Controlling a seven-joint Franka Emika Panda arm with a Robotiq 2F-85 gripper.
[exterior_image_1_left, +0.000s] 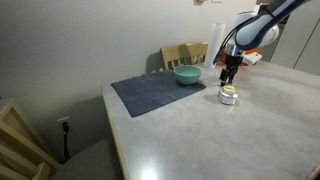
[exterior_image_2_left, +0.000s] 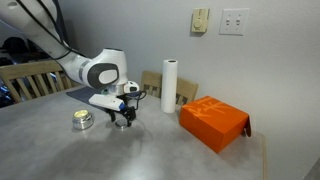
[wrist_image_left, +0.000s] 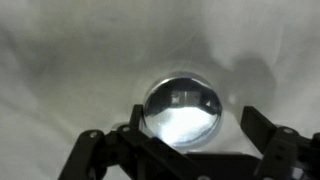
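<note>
A small round shiny metal tin stands on the grey table. In the wrist view the loose lid lies right below, framed by the two dark fingers, glaring white. My gripper is open, jaws spread wide, with nothing clamped between them. In an exterior view the gripper hangs just above and behind the tin. In an exterior view the gripper reaches down close to the tabletop, a short way to the right of the tin.
A teal bowl sits on a dark cloth mat. A wooden chair stands behind the table. An orange box and a paper towel roll stand near the wall.
</note>
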